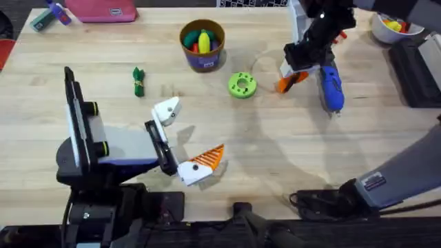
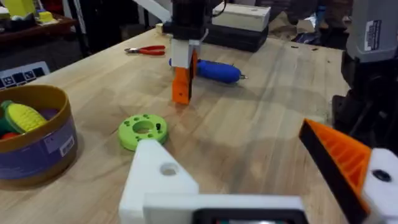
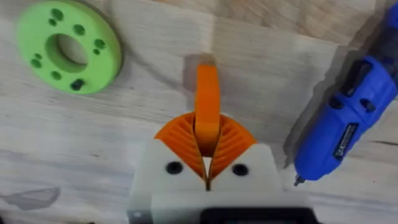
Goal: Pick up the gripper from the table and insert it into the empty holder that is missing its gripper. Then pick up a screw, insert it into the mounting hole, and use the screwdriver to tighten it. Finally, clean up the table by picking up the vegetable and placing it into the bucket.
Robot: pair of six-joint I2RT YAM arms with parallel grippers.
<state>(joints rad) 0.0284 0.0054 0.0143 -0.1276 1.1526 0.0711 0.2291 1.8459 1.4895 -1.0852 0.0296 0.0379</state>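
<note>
Overhead, the right gripper [image 1: 298,71] hangs at the tabletop's [image 1: 275,145] two o'clock, its jaws clamped on the gripper [image 1: 291,82], the small loose orange wedge. Seen from the right wrist, the orange ribbed pads [image 3: 180,137] pinch the wedge [image 3: 207,102] between them, its free end pointing away over bare wood. Just beside it, toward three o'clock, the blue screwdriver [image 1: 331,88] lies flat on the wood, and a lime-green disc [image 1: 242,85] with holes sits near it on the nine o'clock side.

The left gripper [image 1: 185,138] rests low near seven o'clock with its jaws spread wide apart. One finger is the holder [image 1: 166,110], a bare white block with a mounting hole that shows in the left wrist view [image 2: 157,180]; the other finger carries an orange ribbed pad [image 1: 208,159].

The vegetable [image 1: 138,82] lies on the tabletop at about ten o'clock, well apart from both arms. The bucket [image 1: 202,45] stands at twelve o'clock, toy food showing above its rim.
</note>
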